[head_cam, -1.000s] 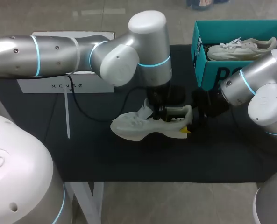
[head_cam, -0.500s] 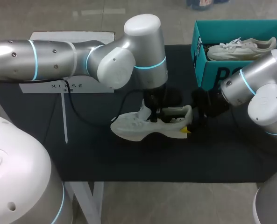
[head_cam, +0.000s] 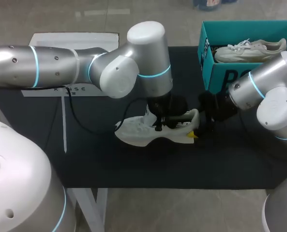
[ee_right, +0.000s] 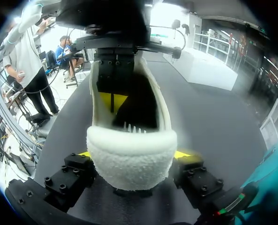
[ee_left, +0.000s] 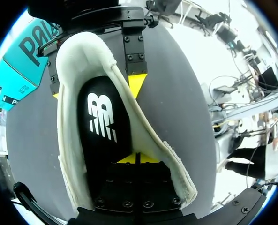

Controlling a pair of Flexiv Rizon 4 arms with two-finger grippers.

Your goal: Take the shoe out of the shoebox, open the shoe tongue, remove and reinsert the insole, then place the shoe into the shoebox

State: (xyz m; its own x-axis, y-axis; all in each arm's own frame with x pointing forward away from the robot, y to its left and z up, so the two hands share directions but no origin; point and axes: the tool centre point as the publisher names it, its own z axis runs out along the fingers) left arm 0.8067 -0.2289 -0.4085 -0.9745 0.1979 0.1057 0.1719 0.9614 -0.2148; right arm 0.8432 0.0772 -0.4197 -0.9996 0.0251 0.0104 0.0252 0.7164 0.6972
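In the shoebox [head_cam: 219,76] lies one shoe [head_cam: 249,50]; outside, one shoe [head_cam: 137,132].

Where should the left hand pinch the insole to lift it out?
Take the insole by its side edge near the heel, from above through the collar: it lies flat, the shoe walls it in, and the right hand clamps the heel.

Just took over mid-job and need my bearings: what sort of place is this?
Probably a robot test bench, not a shop: a black-covered table, a teal shoebox holding a second shoe, and a white sneaker clamped at the heel by the right gripper.
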